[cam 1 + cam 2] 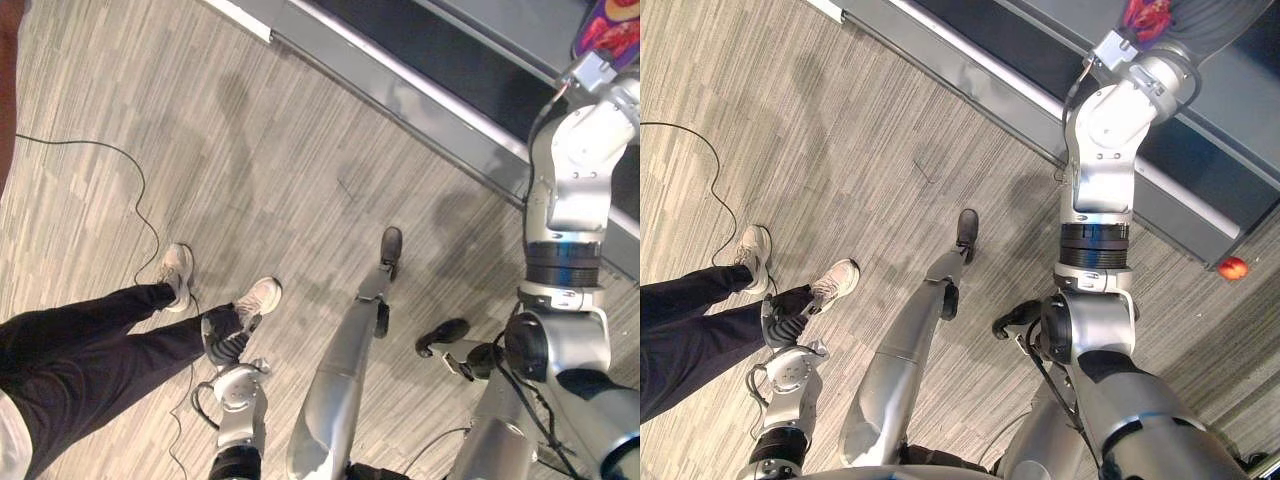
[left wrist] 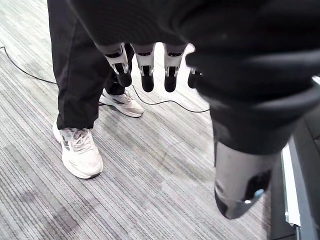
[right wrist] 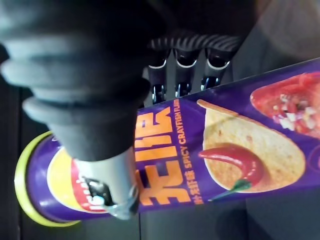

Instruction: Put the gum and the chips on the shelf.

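Currently the right hand (image 3: 184, 70) is curled round the purple chips can (image 3: 240, 150), while the left hand (image 2: 146, 67) hangs loose-fingered and empty.

floor (image 1: 300, 150): grey streaked planks; shelf unit (image 1: 420, 100): grey frame, dark board, upper right

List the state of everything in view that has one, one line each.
chips: lid on, held in right hand.
right hand: fingers curled round chips.
left hand: open, empty.
person: standing beside left hand.
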Robot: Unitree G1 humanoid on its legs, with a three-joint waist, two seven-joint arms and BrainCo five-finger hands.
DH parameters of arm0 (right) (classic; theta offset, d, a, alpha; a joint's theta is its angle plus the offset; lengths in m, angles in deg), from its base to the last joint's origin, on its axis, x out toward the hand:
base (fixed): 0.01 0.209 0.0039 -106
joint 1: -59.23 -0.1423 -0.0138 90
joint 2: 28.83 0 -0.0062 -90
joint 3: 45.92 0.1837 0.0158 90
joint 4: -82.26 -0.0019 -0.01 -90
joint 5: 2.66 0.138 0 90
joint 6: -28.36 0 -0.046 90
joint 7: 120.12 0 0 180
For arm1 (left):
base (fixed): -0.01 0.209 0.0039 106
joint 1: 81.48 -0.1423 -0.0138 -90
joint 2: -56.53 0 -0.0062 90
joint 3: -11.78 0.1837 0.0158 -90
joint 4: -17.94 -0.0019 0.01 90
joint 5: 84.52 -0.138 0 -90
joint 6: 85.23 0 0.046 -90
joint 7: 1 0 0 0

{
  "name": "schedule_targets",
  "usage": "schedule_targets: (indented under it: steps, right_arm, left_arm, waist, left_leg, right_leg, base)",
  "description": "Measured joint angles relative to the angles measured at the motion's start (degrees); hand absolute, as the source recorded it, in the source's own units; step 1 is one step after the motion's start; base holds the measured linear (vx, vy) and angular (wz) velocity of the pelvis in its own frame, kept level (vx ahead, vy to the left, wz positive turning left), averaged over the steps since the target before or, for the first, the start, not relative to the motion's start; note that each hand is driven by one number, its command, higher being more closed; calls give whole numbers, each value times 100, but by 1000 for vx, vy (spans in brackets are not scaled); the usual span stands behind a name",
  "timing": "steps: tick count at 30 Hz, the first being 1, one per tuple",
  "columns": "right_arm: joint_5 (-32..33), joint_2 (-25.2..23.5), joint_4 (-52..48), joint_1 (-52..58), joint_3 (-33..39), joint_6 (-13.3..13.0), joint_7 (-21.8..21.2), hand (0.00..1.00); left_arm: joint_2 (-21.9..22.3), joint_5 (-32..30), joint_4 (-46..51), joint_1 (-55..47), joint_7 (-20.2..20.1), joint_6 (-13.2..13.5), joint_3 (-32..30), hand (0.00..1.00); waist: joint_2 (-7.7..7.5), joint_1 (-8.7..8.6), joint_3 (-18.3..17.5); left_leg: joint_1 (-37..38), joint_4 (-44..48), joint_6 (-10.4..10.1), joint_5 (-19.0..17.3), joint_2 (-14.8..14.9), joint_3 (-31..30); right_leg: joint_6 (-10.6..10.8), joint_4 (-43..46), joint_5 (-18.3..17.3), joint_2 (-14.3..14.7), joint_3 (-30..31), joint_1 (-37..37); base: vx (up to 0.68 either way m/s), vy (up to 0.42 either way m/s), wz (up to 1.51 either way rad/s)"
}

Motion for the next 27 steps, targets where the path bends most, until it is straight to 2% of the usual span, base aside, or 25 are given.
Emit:
schedule_targets:
  steps: [10, 15, 16, 27]
  right_arm:
    - [-84, 65, 89, -30, -1, 5, 120, 100]
    - [-81, 311, 193, -193, 17, 10, 191, 100]
    - [-81, 326, 198, -192, 16, 13, 202, 0]
    - [-78, 375, 199, -192, -19, 46, 192, 0]
  left_arm:
    - [3, 5, 43, -23, 0, 3, 21, 0]
    - [15, 10, 100, -54, -2, 4, 65, 0]
    - [15, 10, 101, -65, -2, 4, 68, 0]
    - [20, 57, 103, -112, -17, 3, 243, 0]
  waist:
    - [-31, -90, -15]
    - [-32, -115, -15]
    - [-32, -119, -15]
    - [-32, -205, -16]
  left_leg:
    - [-51, 22, 1, 1, -30, 29]
    - [-127, -10, -1, 6, -29, 141]
    - [-127, -7, -1, 7, -29, 145]
    - [-123, 11, -1, 21, -32, 170]
  right_leg:
    - [1, 83, -1, -21, 161, -124]
    - [21, 80, -12, -39, 267, -288]
    - [21, 80, -12, -42, 269, -288]
    - [21, 65, -12, -45, 313, -290]
  base:
    - [-83, -39, 0]
    - [-100, -26, -5]
    - [-95, -28, -3]
    - [-93, -30, 0]
